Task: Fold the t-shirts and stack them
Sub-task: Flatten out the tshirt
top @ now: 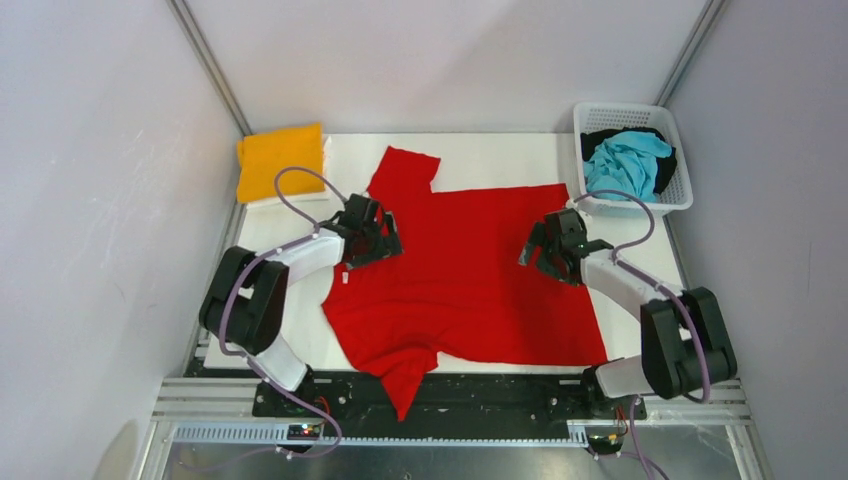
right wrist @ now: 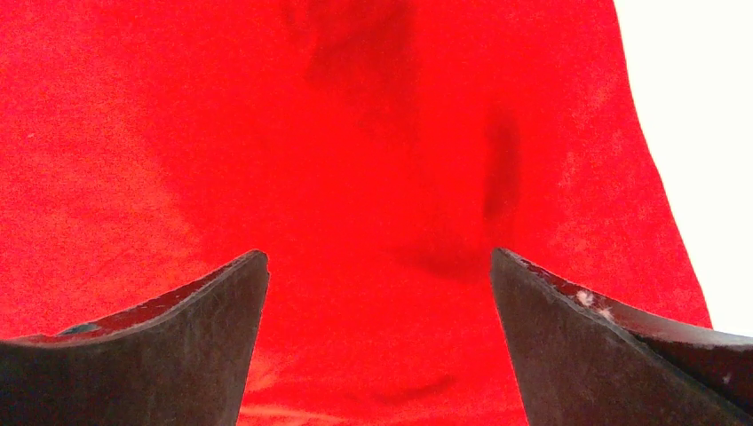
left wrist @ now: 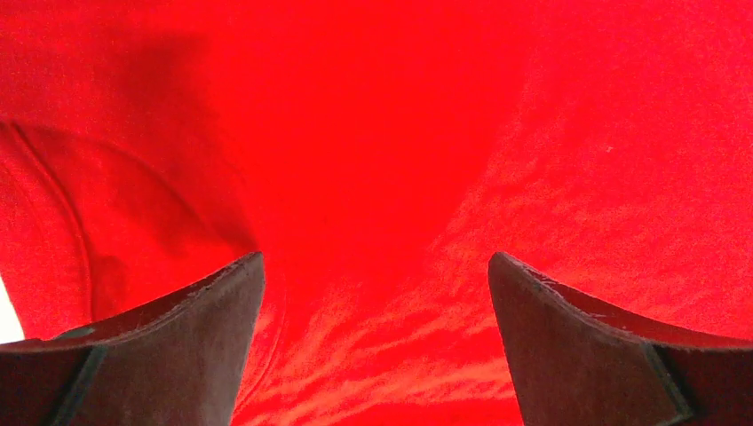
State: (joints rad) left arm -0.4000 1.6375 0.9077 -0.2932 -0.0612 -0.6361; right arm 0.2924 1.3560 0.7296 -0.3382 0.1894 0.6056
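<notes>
A bright red t-shirt [top: 460, 270] lies spread over the white table, one sleeve pointing to the back, one hanging over the front edge. My left gripper [top: 378, 240] hovers open over its left part; the wrist view shows only red cloth [left wrist: 373, 177] between the spread fingers [left wrist: 213, 328]. My right gripper [top: 545, 250] is open over the shirt's right part, with red cloth [right wrist: 355, 177] between its fingers [right wrist: 550, 337] and the shirt's right edge close by. A folded orange-yellow t-shirt [top: 281, 160] lies at the back left. Turquoise [top: 628, 160] and black [top: 600, 138] shirts lie in the basket.
A white lattice basket [top: 678, 190] stands at the back right corner. Bare white table [top: 500, 155] shows behind the red shirt and at the right in the right wrist view [right wrist: 701, 133]. Grey walls close in on three sides.
</notes>
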